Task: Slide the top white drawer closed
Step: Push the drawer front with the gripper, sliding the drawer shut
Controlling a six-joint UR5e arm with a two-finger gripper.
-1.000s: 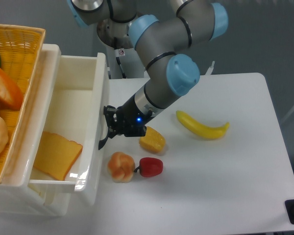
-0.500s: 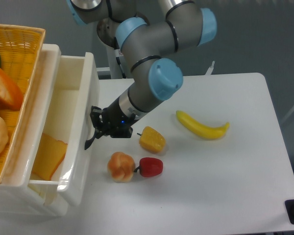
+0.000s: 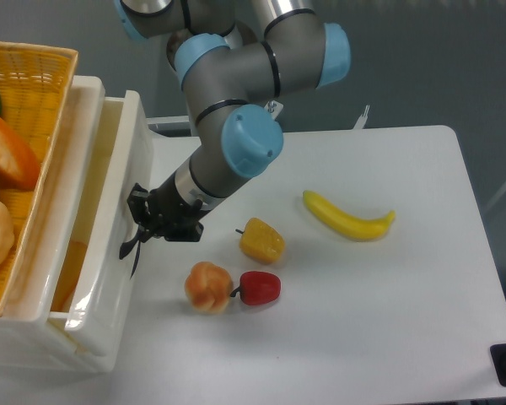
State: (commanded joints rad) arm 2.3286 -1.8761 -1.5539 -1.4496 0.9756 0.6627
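**Gripper against the drawer front, drawer nearly shut**

Nearest the camera, the cabinet stood at the desk's (image 3: 388,337) left edge. Its top drawer (image 3: 110,253) stood only slightly open, a narrow gap showing an orange slice (image 3: 66,274) inside. On the desk beside it lay a peach-coloured fruit (image 3: 207,287) touching a red pepper (image 3: 260,288), with a yellow pepper (image 3: 262,240) just behind them. The gripper (image 3: 139,229) pressed at the drawer's front face by the black handle (image 3: 131,249); its jaws were closed. Further right lay a banana (image 3: 347,217), well apart from the peppers. At the far left, a basket (image 3: 29,93) sat on top of the cabinet, holding food.
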